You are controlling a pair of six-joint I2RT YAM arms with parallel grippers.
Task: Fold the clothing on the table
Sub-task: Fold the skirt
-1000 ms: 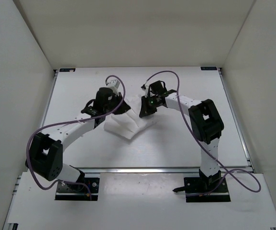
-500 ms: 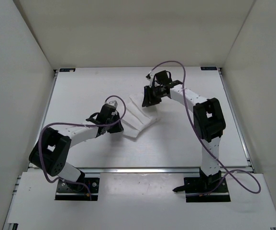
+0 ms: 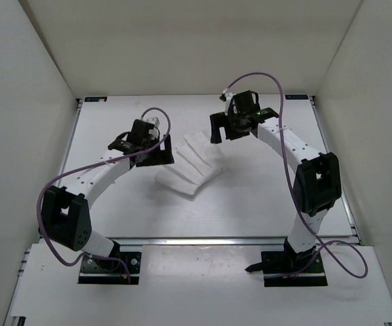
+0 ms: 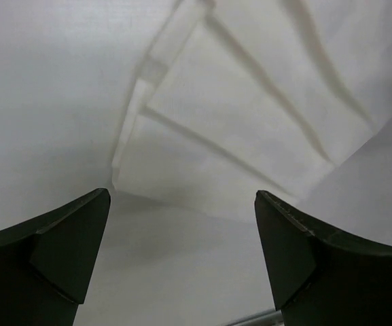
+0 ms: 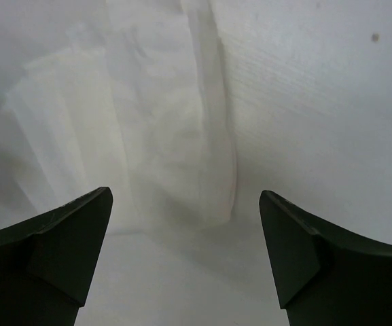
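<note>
My left pincer point(image 4: 182, 197) hung with its two dark, wedge-shaped fingers point(image 4: 53, 251) spread wide apart and nothing between them. Just ahead of that gap lay the clothing point(image 4: 250, 122), a soft white garment folded into flat, stepped layers, with straight creases fanning away from me. Its nearest corner sat just ahead of the left-hand finger, clear of it. My right pincer point(image 5: 185, 193) stood parted about as wide, also empty. Ahead of it the same cloth looked looser, a rumpled fold with a rounded edge, reaching towards the left-hand finger. Ahead of the right-hand finger was bare table point(image 5: 318, 102), matte white with a fine grain and one small dark speck point(image 5: 375, 37). Seen from above, the garment lay on the table between my two pincers, held by neither.
</note>
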